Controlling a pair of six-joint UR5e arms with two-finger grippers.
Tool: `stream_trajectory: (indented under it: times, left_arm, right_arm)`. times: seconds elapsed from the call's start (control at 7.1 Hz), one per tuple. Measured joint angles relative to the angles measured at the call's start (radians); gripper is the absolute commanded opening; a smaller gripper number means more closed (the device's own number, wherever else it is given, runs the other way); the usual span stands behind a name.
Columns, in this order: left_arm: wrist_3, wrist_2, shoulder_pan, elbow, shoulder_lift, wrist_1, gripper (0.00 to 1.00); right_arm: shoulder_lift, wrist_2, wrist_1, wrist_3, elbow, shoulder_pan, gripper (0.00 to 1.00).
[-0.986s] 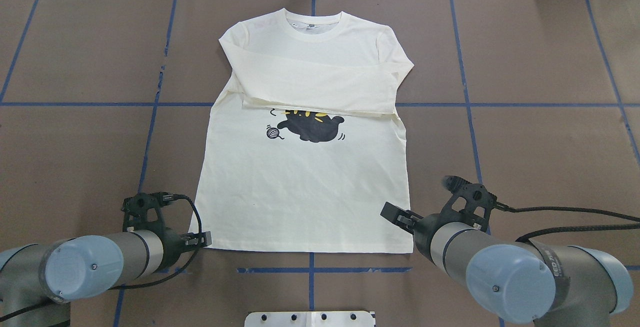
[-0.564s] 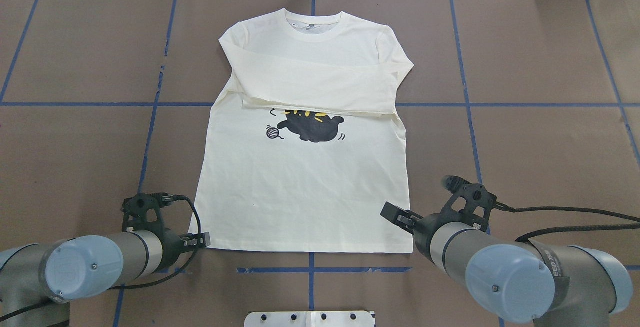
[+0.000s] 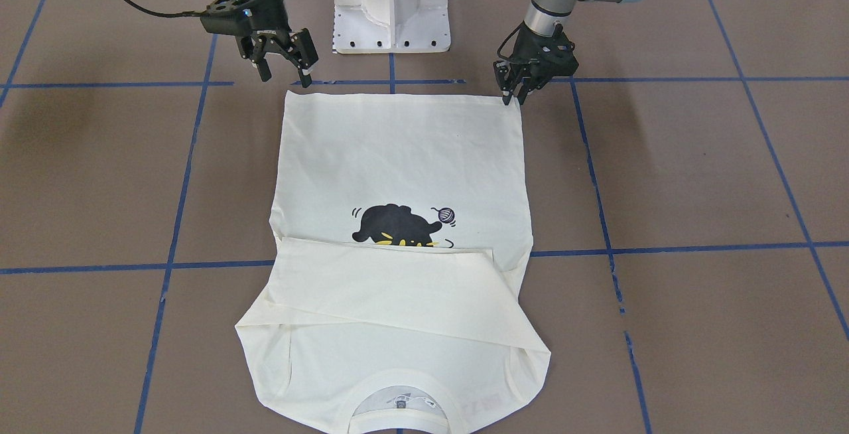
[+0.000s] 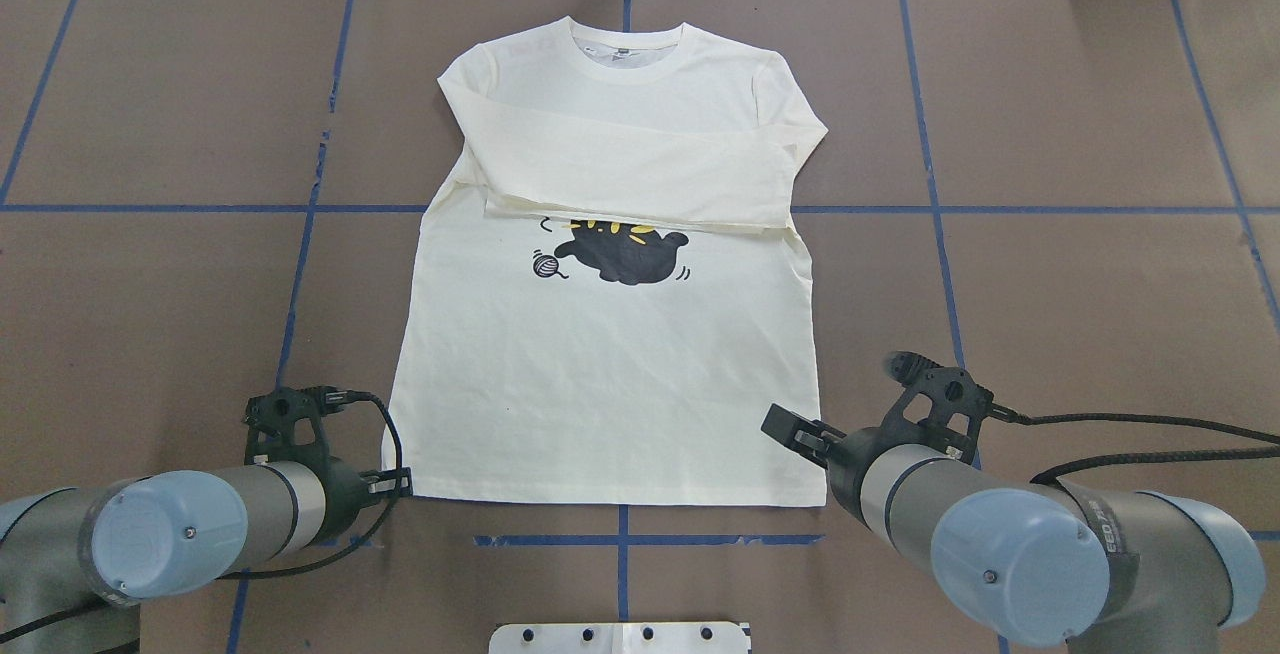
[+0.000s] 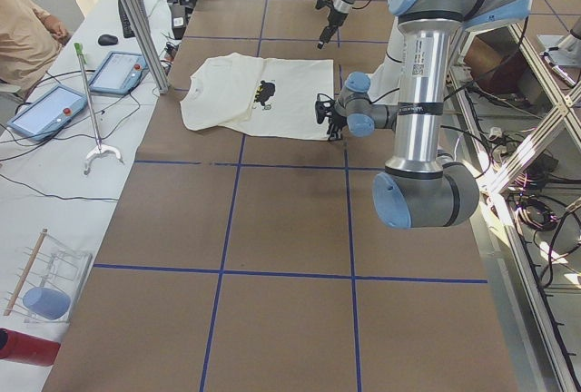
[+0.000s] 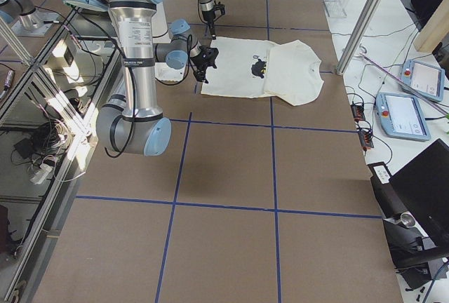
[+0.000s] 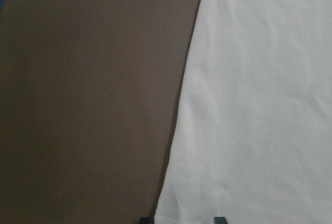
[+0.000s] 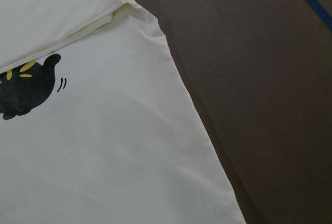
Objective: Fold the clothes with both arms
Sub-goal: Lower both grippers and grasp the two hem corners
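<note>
Fingers of the left gripper stand narrowly apart at one near hem corner of the cream long-sleeved T-shirt. The right gripper hangs spread wide just off the other corner. The shirt lies flat on the brown paper-covered table, which is taped in blue squares. Its sleeves are folded over the top of the cat print, collar farthest. Beyond, a white bench holds touch panels.

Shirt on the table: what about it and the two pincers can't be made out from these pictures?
- Top of the cat print: covered by the folded sleeves, front-facing and overhead views.
- Whether the left pincer grips the shirt corner: too small front-facing; tips cut off at the left wrist view's bottom edge.
</note>
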Motion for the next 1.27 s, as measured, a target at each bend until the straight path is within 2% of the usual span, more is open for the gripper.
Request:
stream_trajectory:
  times: [0.28,0.42,0.56,0.85,1.27]
  left_arm:
    - [0.001,-0.002,0.000,-0.002,0.000,0.000,0.00]
    - [0.001,-0.002,0.000,-0.004,0.000,0.000,0.00]
    - [0.001,-0.002,0.000,-0.009,-0.001,0.000,0.00]
    - [0.001,-0.002,0.000,-0.015,-0.006,0.000,0.00]
    - [0.000,-0.007,0.000,-0.024,-0.013,-0.002,0.00]
  right_arm:
    - [0.000,0.000,0.000,0.000,-0.003,-0.001,0.98]
    - [-0.001,-0.004,-0.001,0.001,-0.006,-0.007,0.81]
    - [-0.002,-0.016,-0.003,0.021,-0.014,-0.022,0.77]
    - [-0.004,-0.052,-0.005,0.091,-0.056,-0.059,0.75]
    - [-0.023,-0.097,-0.007,0.112,-0.095,-0.118,0.66]
